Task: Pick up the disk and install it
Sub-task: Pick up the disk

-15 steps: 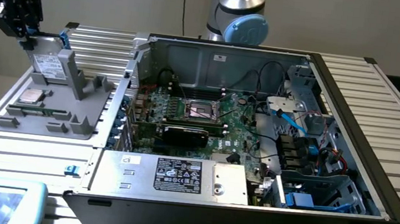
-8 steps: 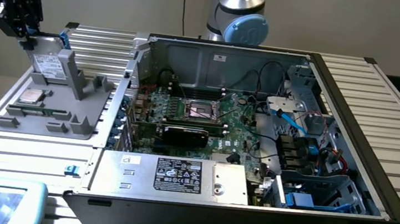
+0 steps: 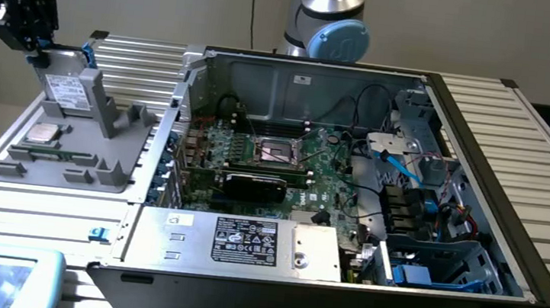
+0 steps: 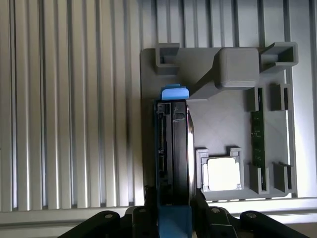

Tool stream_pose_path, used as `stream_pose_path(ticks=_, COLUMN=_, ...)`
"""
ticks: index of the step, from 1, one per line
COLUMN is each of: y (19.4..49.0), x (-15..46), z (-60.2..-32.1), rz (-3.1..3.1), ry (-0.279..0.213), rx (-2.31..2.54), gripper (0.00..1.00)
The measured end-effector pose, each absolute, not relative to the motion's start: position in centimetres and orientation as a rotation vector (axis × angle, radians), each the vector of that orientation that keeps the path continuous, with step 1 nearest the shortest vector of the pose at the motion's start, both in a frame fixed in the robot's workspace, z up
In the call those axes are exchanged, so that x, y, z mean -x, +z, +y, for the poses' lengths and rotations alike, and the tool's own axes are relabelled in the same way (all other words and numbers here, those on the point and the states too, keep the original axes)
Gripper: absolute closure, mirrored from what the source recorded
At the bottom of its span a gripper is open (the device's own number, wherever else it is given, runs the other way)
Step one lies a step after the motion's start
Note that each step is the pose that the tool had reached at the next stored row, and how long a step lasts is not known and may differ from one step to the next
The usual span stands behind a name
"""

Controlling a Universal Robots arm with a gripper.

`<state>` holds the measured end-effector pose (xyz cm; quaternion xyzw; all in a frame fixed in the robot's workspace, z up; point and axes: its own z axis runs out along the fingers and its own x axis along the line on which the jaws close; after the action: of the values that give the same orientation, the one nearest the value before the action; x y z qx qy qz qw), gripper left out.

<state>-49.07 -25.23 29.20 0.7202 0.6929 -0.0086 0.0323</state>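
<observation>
Exterior view: gripper (image 3: 38, 54) is hanging at the top of the disk (image 3: 64, 90), covering its upper edge. The disk is standing on edge at the holder's (image 3: 124, 147) far corner, with the chip (image 3: 45, 132) lying nearer and the PC case (image 3: 481, 145) sitting alongside.

Wrist view: gripper (image 4: 174, 201) is straddling the disk (image 4: 173, 144), grip can't tell. The chip (image 4: 223, 173) is sitting just beside it.

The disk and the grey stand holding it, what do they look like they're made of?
Disk: likely metal, dull silver-grey body with a white paper label; its rails look like glossy blue plastic. Stand: probably matte grey plastic, uniform and blocky, perhaps printed.
</observation>
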Motion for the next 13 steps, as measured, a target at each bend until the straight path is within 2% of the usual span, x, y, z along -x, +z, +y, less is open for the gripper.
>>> stream_pose_path(ticks=13, y=29.16, x=49.07, z=-25.38, rz=2.140, ry=-0.011, rx=-2.225, gripper=0.62)
